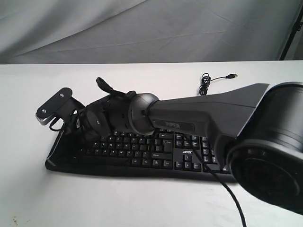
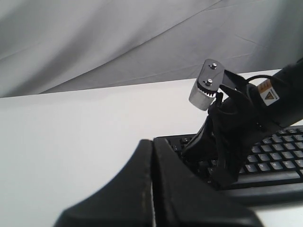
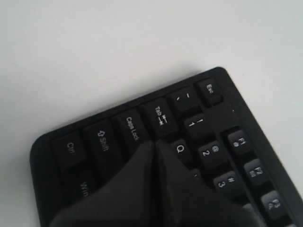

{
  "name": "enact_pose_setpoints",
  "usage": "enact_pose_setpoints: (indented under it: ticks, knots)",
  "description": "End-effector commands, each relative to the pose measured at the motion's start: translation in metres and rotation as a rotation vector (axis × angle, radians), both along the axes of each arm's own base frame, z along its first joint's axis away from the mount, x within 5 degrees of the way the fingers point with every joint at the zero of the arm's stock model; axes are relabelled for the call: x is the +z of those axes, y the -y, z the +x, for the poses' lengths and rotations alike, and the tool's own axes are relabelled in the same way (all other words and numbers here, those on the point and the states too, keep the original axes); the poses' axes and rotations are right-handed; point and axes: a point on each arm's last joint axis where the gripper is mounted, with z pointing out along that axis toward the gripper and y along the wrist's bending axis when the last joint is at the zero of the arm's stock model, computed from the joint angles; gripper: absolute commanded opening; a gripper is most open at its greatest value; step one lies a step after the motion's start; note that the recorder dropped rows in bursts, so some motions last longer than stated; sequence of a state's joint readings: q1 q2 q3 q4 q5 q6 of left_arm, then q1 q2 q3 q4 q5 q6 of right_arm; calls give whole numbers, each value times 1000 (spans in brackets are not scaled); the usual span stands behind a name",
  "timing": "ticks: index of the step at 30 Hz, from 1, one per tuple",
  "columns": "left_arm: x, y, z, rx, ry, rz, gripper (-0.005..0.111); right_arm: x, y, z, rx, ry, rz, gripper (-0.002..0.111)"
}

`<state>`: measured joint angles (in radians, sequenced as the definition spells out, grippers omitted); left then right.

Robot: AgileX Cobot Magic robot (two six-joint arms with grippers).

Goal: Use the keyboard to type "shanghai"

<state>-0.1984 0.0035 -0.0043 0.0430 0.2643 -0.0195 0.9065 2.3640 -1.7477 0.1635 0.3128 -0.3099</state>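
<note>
Nearest the exterior camera, at 4 o'clock, sits the right arm's joint housing [image 1: 270,156]; from there the arm reaches across toward 9 o'clock.

Left to right:

- The left gripper [image 2: 152,146] has its jaws pressed together and holds nothing. It hangs outside the exterior camera's view.
- The right gripper [image 3: 155,147] is also closed into one blunt tip and empty. It hangs over the left letter block, its tip lining up near the Caps Lock key [image 3: 131,128], Tab key [image 3: 160,117] and Q key [image 3: 180,148].
- The keyboard [image 1: 142,151] lies flat on the white table [image 1: 142,203] at centre view, with its USB cable [image 1: 206,85] coiled at 1 o'clock.

Whether a key is depressed cannot be told.

Recommended procedure: centre the tip on one keycap, descend vertically and press briefly. Lift clear before traversing to the next key. An off-centre tip risks striking two neighbouring keys.
</note>
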Motion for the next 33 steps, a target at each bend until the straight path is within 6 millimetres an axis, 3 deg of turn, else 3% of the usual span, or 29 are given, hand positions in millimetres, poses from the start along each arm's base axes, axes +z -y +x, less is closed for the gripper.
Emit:
enact_pose_setpoints:
  ticks: [1,2,4,5,7,9,29,33]
  knots:
    - [-1,0,0,-4,4,-3,0,41,14,-7,25,86,21,0]
    - [-1,0,0,-4,4,-3,0,43,22,-8,14,96,30,0]
    - [-1,0,0,-4,4,-3,0,37,53,-10,-38,82,21,0]
    - [-1,0,0,-4,4,-3,0,32,78,-6,-114,27,13,0]
    - [-1,0,0,-4,4,-3,0,22,104,1,-182,-12,-6,0]
    - [-1,0,0,-4,4,-3,0,20,111,6,-202,-15,-10,0]
    - [-1,0,0,-4,4,-3,0,8,114,-1,-195,-53,-50,0]
    - [-1,0,0,-4,4,-3,0,-3,113,1,-202,-50,-47,0]
